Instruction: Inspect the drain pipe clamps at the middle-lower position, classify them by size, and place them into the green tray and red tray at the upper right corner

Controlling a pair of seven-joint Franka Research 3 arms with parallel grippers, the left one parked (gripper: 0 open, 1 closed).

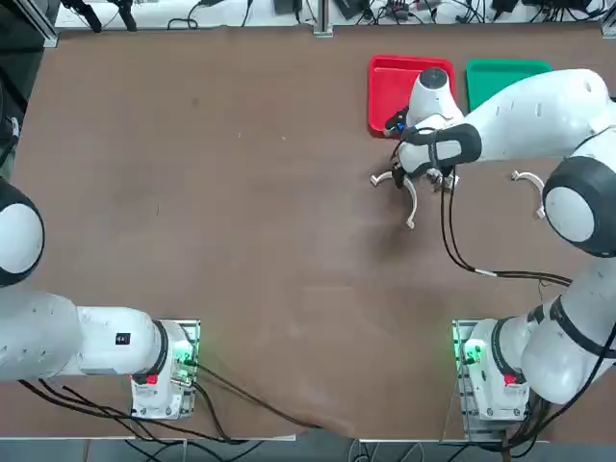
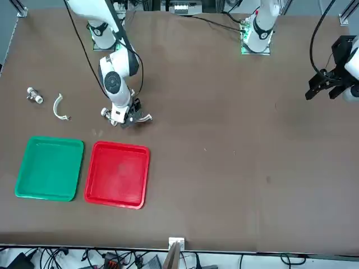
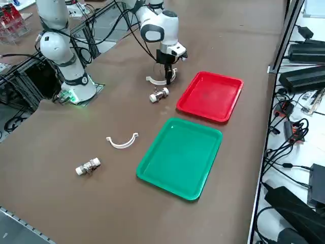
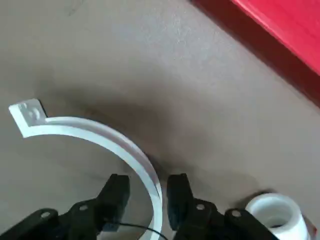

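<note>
Right gripper (image 4: 145,192) low at table, fingers (image 4: 116,192) straddling band of larger drain pipe clamp (image 4: 95,135), narrow gaps either side, not yet pinching.

Top: gripper (image 1: 423,179) below red tray (image 1: 385,91); green tray (image 1: 496,75) partly under arm; smaller clamp (image 1: 526,180) lies right.

Front: clamp (image 2: 143,118) mostly hidden, probably on table.

Side: metal fitting (image 3: 159,95) just beside clamp (image 3: 157,80); second fitting (image 3: 88,166) near smaller clamp (image 3: 122,142).
</note>
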